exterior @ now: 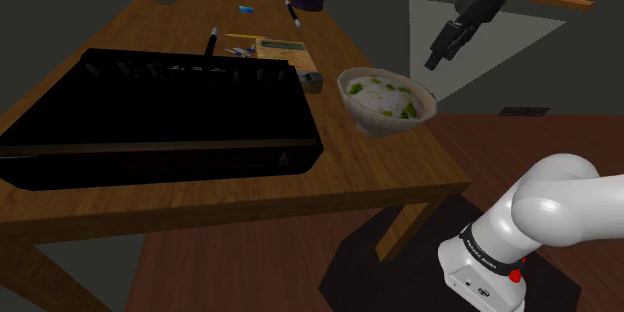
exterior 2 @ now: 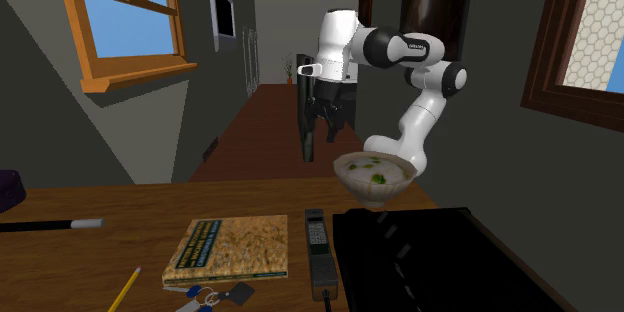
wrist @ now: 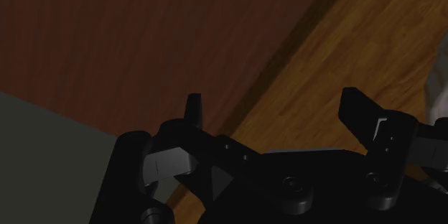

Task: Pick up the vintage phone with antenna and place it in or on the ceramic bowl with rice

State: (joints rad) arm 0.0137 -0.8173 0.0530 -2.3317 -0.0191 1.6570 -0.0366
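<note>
Well, the wooden desk (exterior: 250, 195) carries everything, and a flat black case (exterior: 160, 120) takes up part of its top. Beside the case lies a speckled book (exterior 2: 235, 245). Near the desk's edge on my stand's side sits the pale bowl (exterior: 375, 120) of rice with green bits. The dark phone (exterior 2: 319, 245) lies flat on the desk in the gap between book and case, near the bowl but not touching it. My tool (exterior: 438, 57) hangs in the air off the desk's edge, above and beside the bowl, its fingers (wrist: 194, 111) apart and holding nothing.
</note>
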